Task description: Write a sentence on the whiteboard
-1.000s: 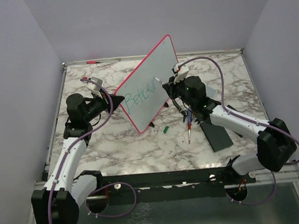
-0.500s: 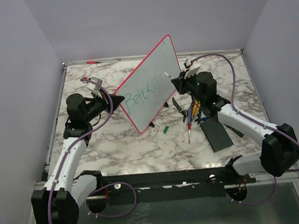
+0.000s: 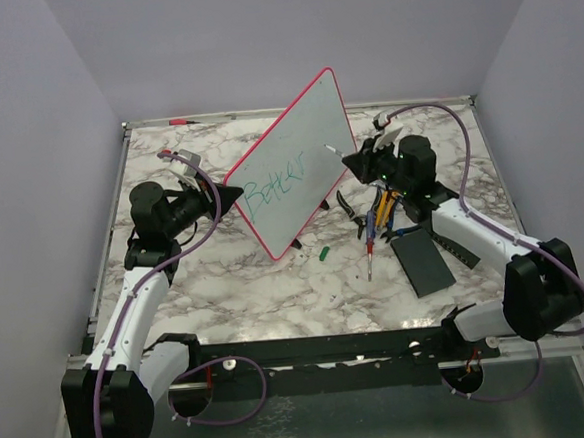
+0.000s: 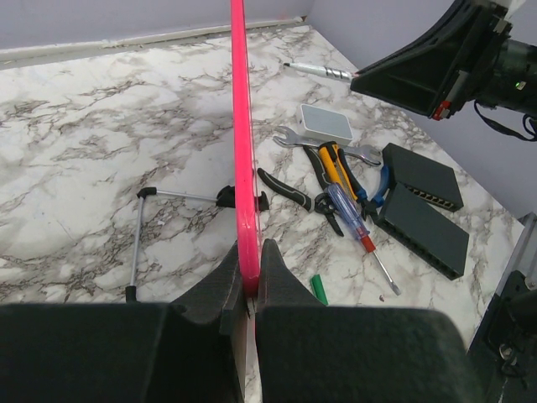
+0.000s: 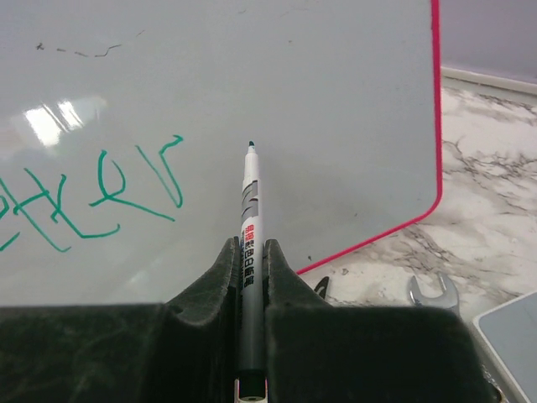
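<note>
Marble table (image 3: 228, 304), 1 word written: the right arm has just drawn its marker (image 5: 249, 193) back from the whiteboard (image 3: 302, 143).

Over the last second the right gripper (image 5: 250, 252) slid rightward off the board face. Its jaws are closed tight on the pen barrel, and the tip now hangs just clear of the bare white area past the green word (image 3: 270, 185), "Better". I judge this a lift between words, with most of the sentence left to write. The whiteboard stands tilted mid-table, and the left gripper (image 4: 249, 285) is clamped shut on its pink rim, unmoved. Counted: 1 board, 1 held marker, 1 green cap (image 3: 325, 254), 2 black pads (image 4: 419, 172), 1 wrench (image 4: 289, 138) and 1 red-and-blue screwdriver (image 4: 357, 222).
</note>
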Controlling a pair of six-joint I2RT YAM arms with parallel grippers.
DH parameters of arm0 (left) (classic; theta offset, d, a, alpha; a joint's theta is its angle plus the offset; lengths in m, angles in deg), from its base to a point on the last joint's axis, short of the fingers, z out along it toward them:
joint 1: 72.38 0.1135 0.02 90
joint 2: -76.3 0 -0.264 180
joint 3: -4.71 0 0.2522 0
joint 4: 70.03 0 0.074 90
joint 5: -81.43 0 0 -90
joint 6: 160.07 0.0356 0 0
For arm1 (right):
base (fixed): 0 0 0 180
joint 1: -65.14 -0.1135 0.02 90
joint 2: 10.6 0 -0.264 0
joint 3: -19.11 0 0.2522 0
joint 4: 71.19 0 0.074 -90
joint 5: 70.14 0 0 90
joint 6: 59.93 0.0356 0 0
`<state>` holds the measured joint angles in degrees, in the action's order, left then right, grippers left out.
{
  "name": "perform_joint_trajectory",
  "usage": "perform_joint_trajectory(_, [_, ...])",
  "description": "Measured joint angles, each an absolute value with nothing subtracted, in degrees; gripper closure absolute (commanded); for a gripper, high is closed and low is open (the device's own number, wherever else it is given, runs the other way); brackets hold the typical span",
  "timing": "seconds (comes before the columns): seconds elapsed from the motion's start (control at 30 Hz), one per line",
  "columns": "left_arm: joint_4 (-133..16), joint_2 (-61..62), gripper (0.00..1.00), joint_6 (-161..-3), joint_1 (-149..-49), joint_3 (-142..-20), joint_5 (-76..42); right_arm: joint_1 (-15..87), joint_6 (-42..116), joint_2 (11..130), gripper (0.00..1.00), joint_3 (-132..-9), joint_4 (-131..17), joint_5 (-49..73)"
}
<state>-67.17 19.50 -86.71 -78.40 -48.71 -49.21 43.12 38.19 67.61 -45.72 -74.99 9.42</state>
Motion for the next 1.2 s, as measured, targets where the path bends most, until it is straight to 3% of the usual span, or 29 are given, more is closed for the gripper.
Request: perform_joint_trajectory(1.2, [-67.2,19.4,1.00,-86.7,-78.4,-48.8,-49.2,42.9,37.1,78.6,0.99,-53.7,-75.8,2.4])
